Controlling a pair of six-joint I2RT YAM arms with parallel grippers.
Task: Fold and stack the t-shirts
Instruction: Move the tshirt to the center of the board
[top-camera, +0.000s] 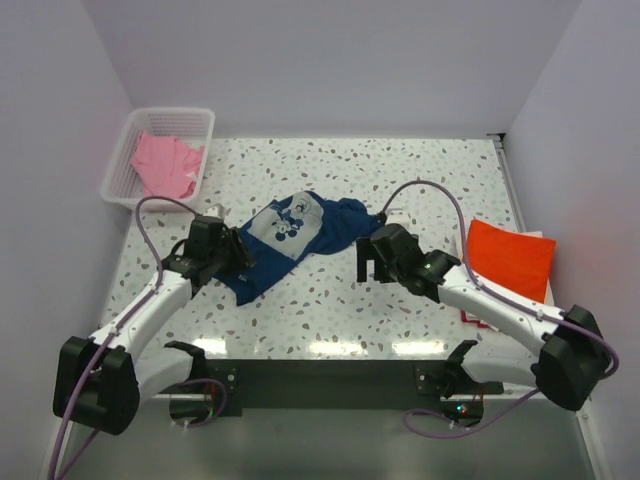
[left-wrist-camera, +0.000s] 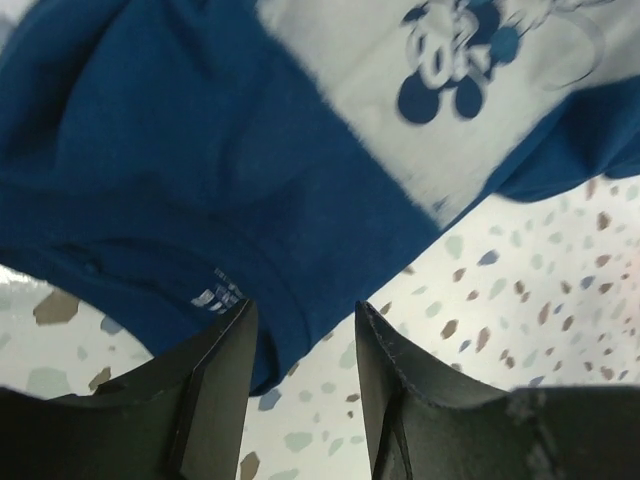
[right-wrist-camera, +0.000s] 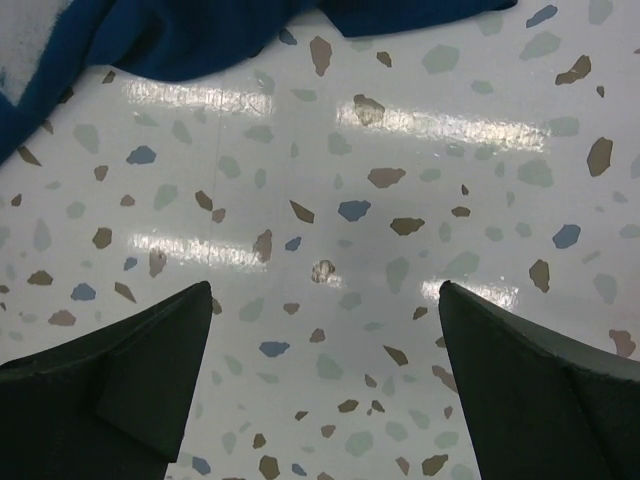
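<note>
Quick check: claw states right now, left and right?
Left claw: open, straddling the hem of the navy t-shirt, not clamped.
Right claw: wide open above the terrazzo table, holding nothing.

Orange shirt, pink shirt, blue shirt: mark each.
orange shirt (top-camera: 510, 258), top view, centre of folded cloth.
pink shirt (top-camera: 165, 165), top view, middle of the heap.
blue shirt (top-camera: 285, 222), top view, pale chest print.

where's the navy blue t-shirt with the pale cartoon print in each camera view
Top external: the navy blue cloth t-shirt lies crumpled at mid-table.
Left wrist: it fills the top and left, with its pale print at the upper right.
Right wrist: only its edge shows, along the top left.
Shared landmark: the white speckled tabletop under it.
</note>
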